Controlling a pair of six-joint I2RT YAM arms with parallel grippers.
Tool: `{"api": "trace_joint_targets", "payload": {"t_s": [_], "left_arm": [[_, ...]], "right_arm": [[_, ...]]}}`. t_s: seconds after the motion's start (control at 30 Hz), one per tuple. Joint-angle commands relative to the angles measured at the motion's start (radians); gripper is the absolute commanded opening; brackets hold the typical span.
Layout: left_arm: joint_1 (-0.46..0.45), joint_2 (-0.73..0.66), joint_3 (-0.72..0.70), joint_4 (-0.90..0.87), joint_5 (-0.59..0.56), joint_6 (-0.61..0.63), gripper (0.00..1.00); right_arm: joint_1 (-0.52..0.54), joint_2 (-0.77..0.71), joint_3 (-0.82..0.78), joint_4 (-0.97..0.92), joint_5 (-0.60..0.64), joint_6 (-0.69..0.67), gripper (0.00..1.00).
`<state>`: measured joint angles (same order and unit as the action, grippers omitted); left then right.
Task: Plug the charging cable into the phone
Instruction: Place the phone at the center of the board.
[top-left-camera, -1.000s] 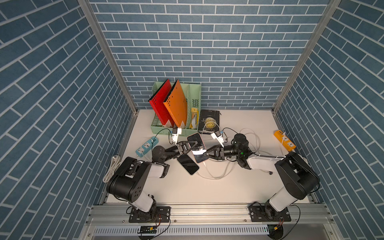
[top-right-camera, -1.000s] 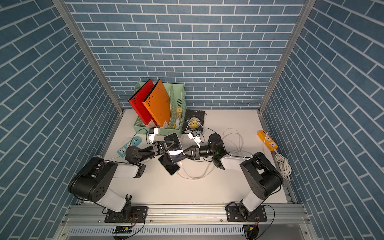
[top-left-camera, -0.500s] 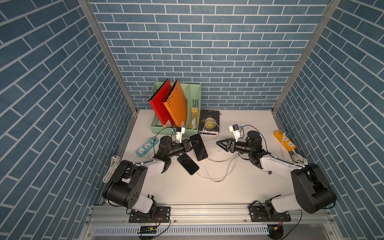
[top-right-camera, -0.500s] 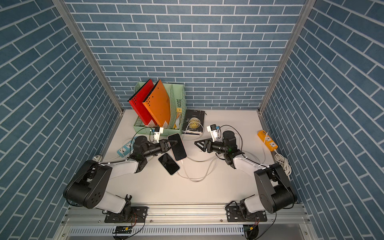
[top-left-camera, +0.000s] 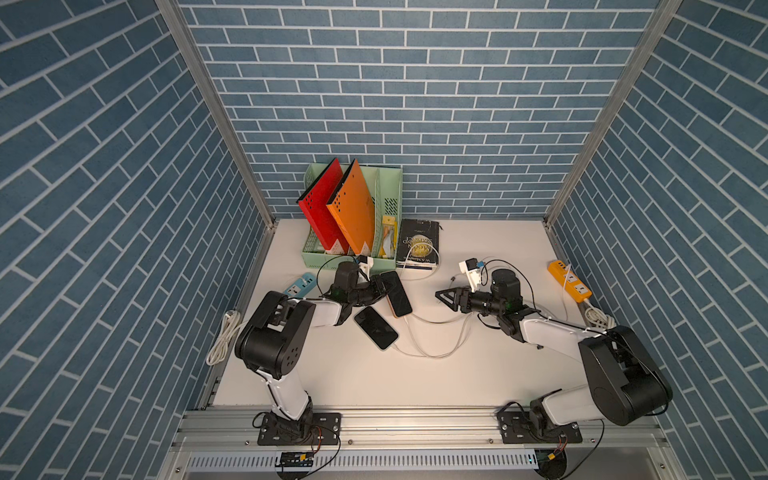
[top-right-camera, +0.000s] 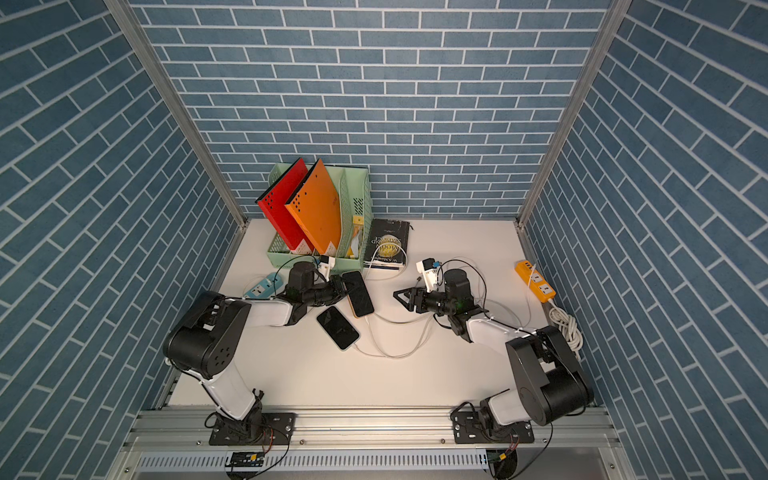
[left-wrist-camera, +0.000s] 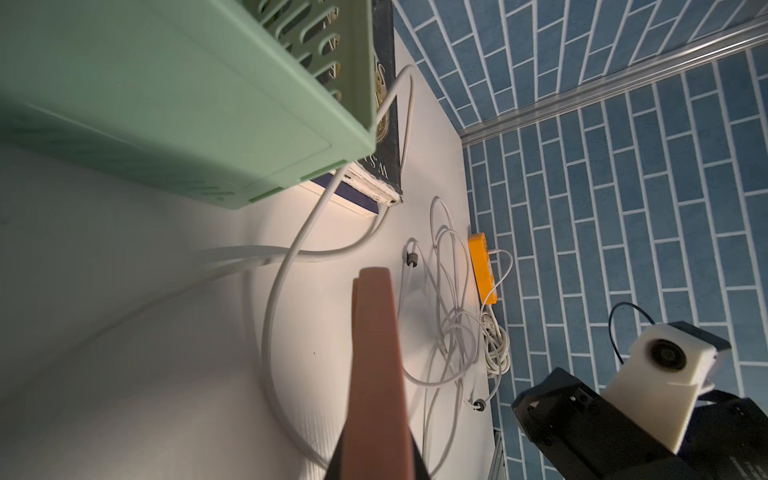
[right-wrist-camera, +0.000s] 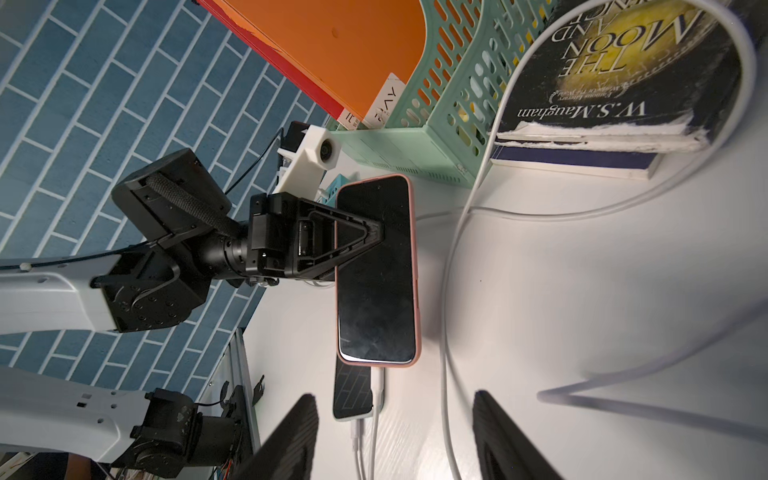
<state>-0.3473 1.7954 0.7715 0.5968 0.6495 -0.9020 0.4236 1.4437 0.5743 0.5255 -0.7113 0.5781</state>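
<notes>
A phone (top-left-camera: 397, 293) (top-right-camera: 360, 293) in a pink case is held off the table, with my left gripper (top-left-camera: 380, 286) (top-right-camera: 343, 286) shut on its middle. In the right wrist view the white charging cable (right-wrist-camera: 377, 380) sits in the bottom end of the phone (right-wrist-camera: 376, 270). From there the cable (top-left-camera: 432, 322) trails across the table. My right gripper (top-left-camera: 442, 296) (top-right-camera: 401, 296) (right-wrist-camera: 395, 440) hangs open and empty to the right of the phone, apart from it. The left wrist view shows the phone (left-wrist-camera: 376, 374) edge-on between the left gripper's (left-wrist-camera: 376, 461) jaws.
A second phone (top-left-camera: 376, 328) lies flat below the held one, with a cable in it too. A green file rack (top-left-camera: 332, 259) with red and orange folders and a black book (top-left-camera: 417, 247) stand behind. An orange power strip (top-left-camera: 569, 284) lies right, a blue one (top-left-camera: 297, 286) left.
My right gripper has let go at the phone's end, opened and drawn back to the right. The left gripper has lowered the phone, with the cable still in it.
</notes>
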Motion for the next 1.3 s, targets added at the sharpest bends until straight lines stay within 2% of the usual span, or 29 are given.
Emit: {"api": "trace_joint_targets", "payload": {"t_s": [0.0,0.17,0.23,0.3,0.33,0.37,0.4,0.43,0.6,0.73,0.83,0.93,1.07,1.2,1.27], "left_arm": [[-0.005,0.055,0.064,-0.034,-0.022,0.021,0.04],[-0.004,0.125,0.132,-0.131,-0.057,0.058,0.16],[-0.005,0.119,0.140,-0.157,-0.073,0.070,0.33],[-0.005,0.104,0.142,-0.195,-0.099,0.085,0.65],[-0.005,0.096,0.137,-0.206,-0.106,0.093,0.73],[-0.004,0.084,0.132,-0.219,-0.120,0.099,0.86],[-0.004,0.069,0.125,-0.236,-0.137,0.106,0.93],[-0.005,0.052,0.117,-0.255,-0.157,0.116,0.96],[-0.005,-0.130,0.039,-0.362,-0.355,0.176,0.99],[-0.005,-0.399,-0.114,-0.377,-0.666,0.219,1.00],[-0.005,-0.623,-0.226,-0.354,-0.883,0.289,1.00],[-0.005,-0.782,-0.284,-0.373,-1.080,0.366,1.00],[-0.007,-0.928,-0.433,-0.162,-1.205,0.618,1.00],[-0.006,-1.007,-0.701,0.295,-1.219,0.891,1.00],[0.010,-0.973,-0.789,0.459,-1.252,0.943,1.00]], "right_arm": [[0.003,0.012,-0.021,0.022,0.028,-0.034,0.62],[0.003,0.029,-0.042,0.051,0.066,-0.027,0.62],[0.004,0.043,-0.042,0.050,0.070,-0.026,0.62],[0.004,0.054,-0.041,0.058,0.067,-0.019,0.62],[0.004,0.057,-0.042,0.061,0.067,-0.017,0.63],[0.006,0.058,-0.043,0.061,0.067,-0.017,0.63],[0.005,0.057,-0.044,0.061,0.069,-0.017,0.63],[0.006,0.055,-0.045,0.061,0.074,-0.018,0.63],[0.007,0.040,-0.037,0.018,0.120,-0.050,0.64],[0.007,0.000,-0.032,-0.044,0.192,-0.099,0.64],[0.006,-0.068,-0.035,-0.103,0.313,-0.148,0.65],[0.007,-0.161,-0.040,-0.169,0.482,-0.201,0.66],[0.006,-0.299,-0.064,-0.209,0.765,-0.262,0.70],[0.004,-0.425,-0.160,-0.102,1.010,-0.368,0.77],[0.004,-0.467,-0.240,0.003,1.134,-0.401,0.86]]}}
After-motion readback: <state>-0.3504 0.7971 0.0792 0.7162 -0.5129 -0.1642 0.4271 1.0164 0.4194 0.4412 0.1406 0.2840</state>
